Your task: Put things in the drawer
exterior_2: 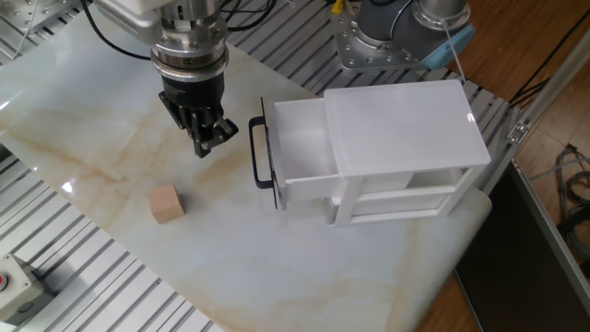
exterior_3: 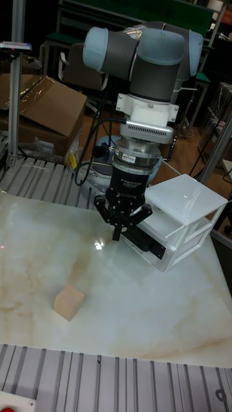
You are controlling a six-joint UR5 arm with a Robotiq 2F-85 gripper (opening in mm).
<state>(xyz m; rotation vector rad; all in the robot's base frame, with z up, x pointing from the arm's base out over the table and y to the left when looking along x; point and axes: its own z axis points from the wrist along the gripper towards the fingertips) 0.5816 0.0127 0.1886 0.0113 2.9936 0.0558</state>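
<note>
Fingers (exterior_2: 205, 138) nearly closed and empty hover left of the open drawer (exterior_2: 300, 138), so descending misaligned could nudge the wooden cube (exterior_2: 166, 203) away.

The surface (exterior_2: 111, 120) is a pale marble-patterned sheet with faint tan veins, glossy enough to throw small bright reflections. It lies over a base of ribbed metal slats (exterior_2: 101, 277) that show along its near and far edges. Two things rest directly on it. A small light-tan wooden cube (exterior_2: 166, 203) sits alone on the near-left part, well apart from the rest. A white two-tier cabinet (exterior_2: 406, 152) stands toward the right edge, its top drawer (exterior_2: 300, 152) pulled out to the left, with the thin black bar handle (exterior_2: 262, 153) at its front and the inside showing white.
</note>
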